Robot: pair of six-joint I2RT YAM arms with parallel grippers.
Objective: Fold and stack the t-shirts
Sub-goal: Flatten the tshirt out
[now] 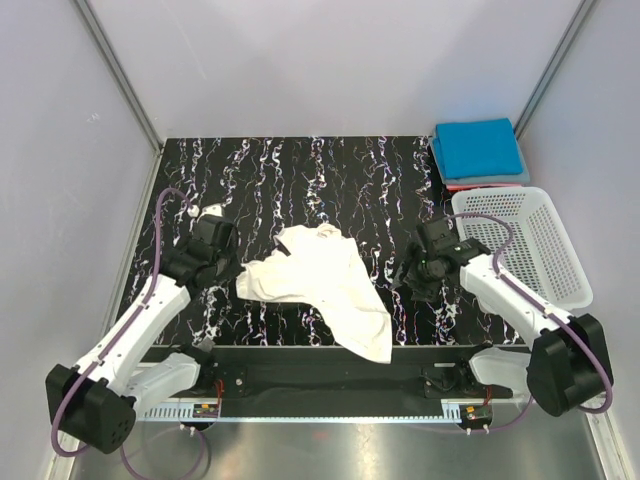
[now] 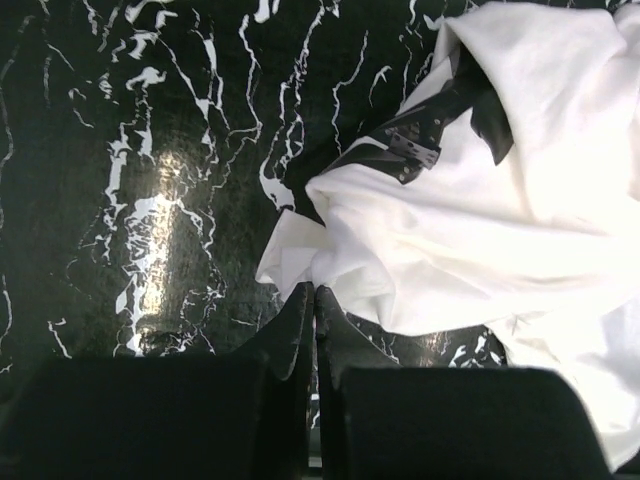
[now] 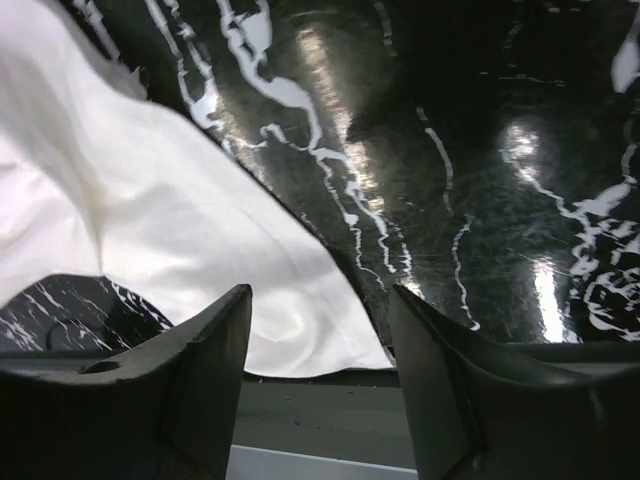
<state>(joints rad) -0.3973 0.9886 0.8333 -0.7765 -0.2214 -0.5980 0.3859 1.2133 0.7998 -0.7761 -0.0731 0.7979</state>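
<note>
The white t-shirt (image 1: 320, 285) lies crumpled at the middle of the black marble table, one end trailing over the front edge. Its black print shows in the left wrist view (image 2: 415, 145). My left gripper (image 1: 225, 270) is at the shirt's left edge. Its jaws (image 2: 312, 290) are shut, pinching a gathered fold of the white cloth (image 2: 450, 230). My right gripper (image 1: 415, 275) is just right of the shirt, open and empty (image 3: 320, 310), with the white hem (image 3: 200, 250) lying below and to the left of its fingers. The folded blue t-shirt (image 1: 478, 148) lies on the red one (image 1: 470, 185) at the back right.
A white lattice basket (image 1: 520, 245) stands at the right edge, just behind my right arm. Grey walls enclose the table on three sides. The table's front edge (image 3: 330, 400) runs a little in front of my right gripper.
</note>
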